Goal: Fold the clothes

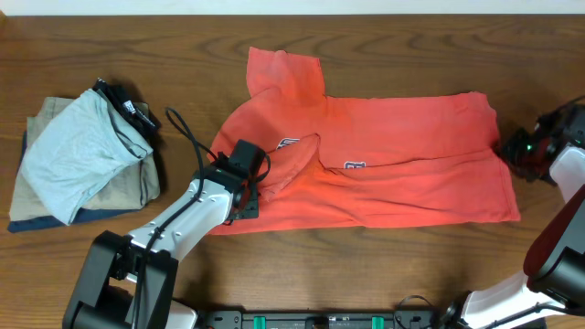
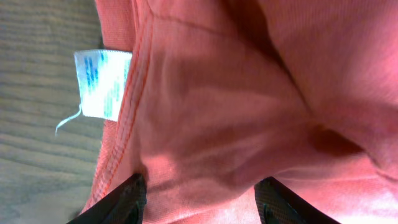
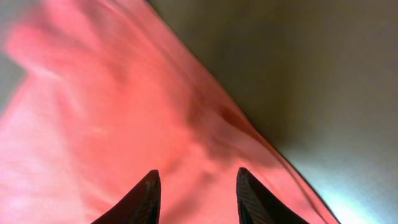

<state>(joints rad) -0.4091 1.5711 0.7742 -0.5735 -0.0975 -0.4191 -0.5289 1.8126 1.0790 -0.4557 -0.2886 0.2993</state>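
Overhead: T-shirt [image 1: 393,174] rumpled on surface [image 1: 366,274]; left fingers [image 2: 124,205] and right fingers [image 3: 146,199] spread over its edges, pinching nothing; shallow closure may drop hem.

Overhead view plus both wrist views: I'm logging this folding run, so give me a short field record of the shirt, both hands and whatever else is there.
shirt: coral-red T-shirt, spread and rumpled on the wooden table, one sleeve pointing to the far edge
left hand: fingers apart over the shirt's seam, near a white care label
right hand: fingers apart over the shirt's right edge
also present: pile of folded garments, light grey on top, left of the shirt
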